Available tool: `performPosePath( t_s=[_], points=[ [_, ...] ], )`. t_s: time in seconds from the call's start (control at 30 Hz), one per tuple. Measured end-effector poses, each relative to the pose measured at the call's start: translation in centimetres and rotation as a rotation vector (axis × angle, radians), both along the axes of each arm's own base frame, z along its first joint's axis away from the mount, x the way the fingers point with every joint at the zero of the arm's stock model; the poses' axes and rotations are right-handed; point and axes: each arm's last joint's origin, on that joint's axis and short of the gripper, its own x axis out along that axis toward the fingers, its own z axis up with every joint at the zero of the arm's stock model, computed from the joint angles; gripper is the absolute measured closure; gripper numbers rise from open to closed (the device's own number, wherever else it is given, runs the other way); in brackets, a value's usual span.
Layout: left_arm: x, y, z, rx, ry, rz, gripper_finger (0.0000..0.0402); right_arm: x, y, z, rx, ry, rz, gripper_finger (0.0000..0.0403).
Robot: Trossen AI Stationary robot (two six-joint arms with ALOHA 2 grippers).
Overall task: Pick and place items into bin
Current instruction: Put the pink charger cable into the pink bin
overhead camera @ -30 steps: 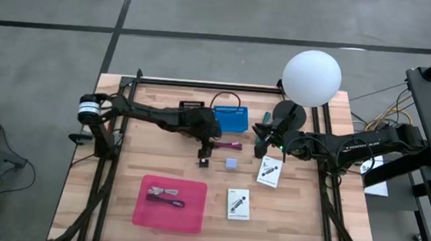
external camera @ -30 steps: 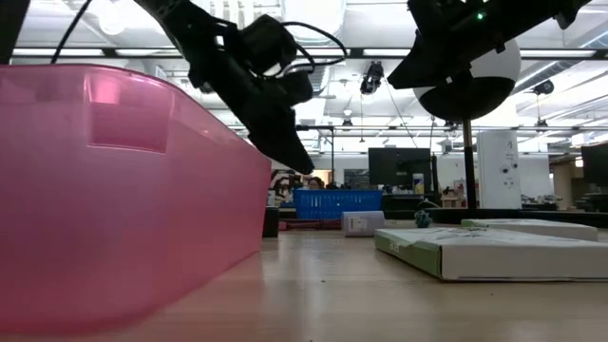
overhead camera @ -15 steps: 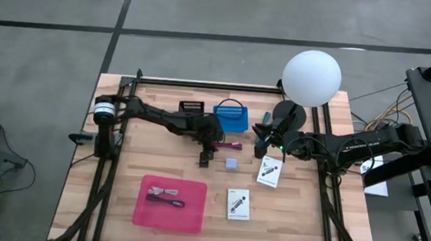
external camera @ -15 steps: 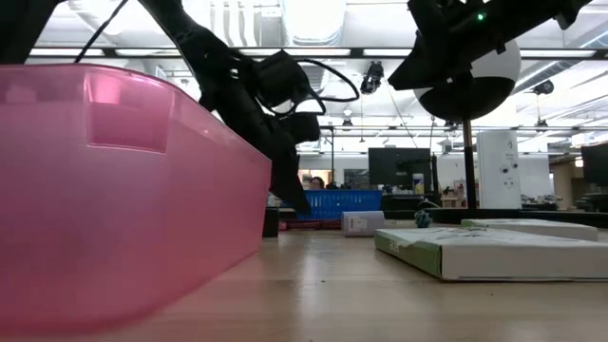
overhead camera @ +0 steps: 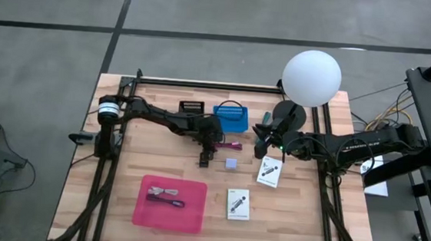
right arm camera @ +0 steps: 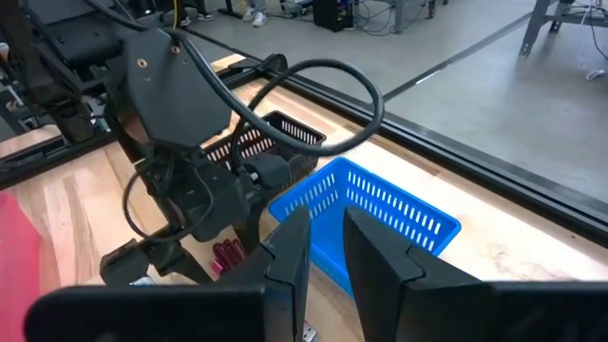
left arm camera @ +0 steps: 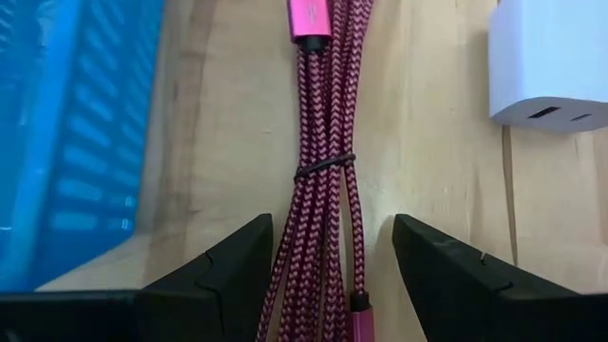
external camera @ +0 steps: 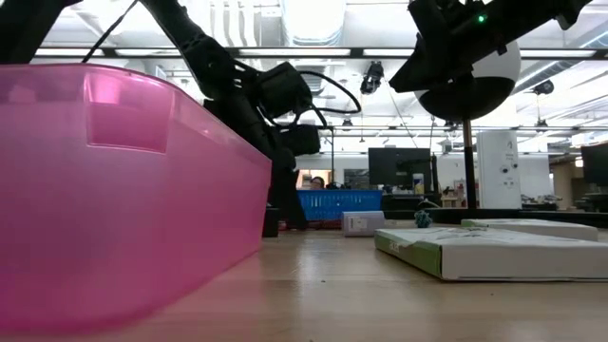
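A maroon braided cable (left arm camera: 328, 142), bundled and tied with a thin band, lies flat on the wood table (overhead camera: 231, 146). My left gripper (left arm camera: 332, 249) is open and points steeply down at it. One finger stands on each side of the bundle's near end (overhead camera: 208, 148), and I see no touch. My right gripper (right arm camera: 326, 237) hovers above the table to the right of the cable (overhead camera: 258, 145). Its fingers stand a narrow gap apart with nothing between them. The pink bin (overhead camera: 147, 207) sits near the front edge and holds two small items (overhead camera: 165, 196).
A black cube (overhead camera: 204, 163) and a lavender cube (overhead camera: 231, 163) lie just in front of the cable. Two white cards (overhead camera: 270, 172) (overhead camera: 238, 204) lie to the right. A blue basket (overhead camera: 231, 119), a black basket (overhead camera: 192, 105) and a teal tool (overhead camera: 264, 116) are behind.
My left gripper has come down toward the table and tipped more steeply, until its open fingers stand on either side of the maroon cable. Most of the descent came early in the second. The cable has not moved.
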Motion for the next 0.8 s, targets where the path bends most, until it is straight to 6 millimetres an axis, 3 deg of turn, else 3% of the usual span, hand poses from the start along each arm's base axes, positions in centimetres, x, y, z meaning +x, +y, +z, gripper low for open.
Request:
performPosePath(
  t_s=[0.2,0.8],
  points=[
    [0.03,-0.04,-0.18,-0.013,0.002,-0.013,0.0218,0.00,0.01,0.00,0.000,0.000,0.000,0.0346],
    [0.24,-0.04,0.03,-0.013,-0.006,-0.015,0.0383,0.00,0.02,0.01,0.000,-0.001,0.001,0.0346]
  ],
)
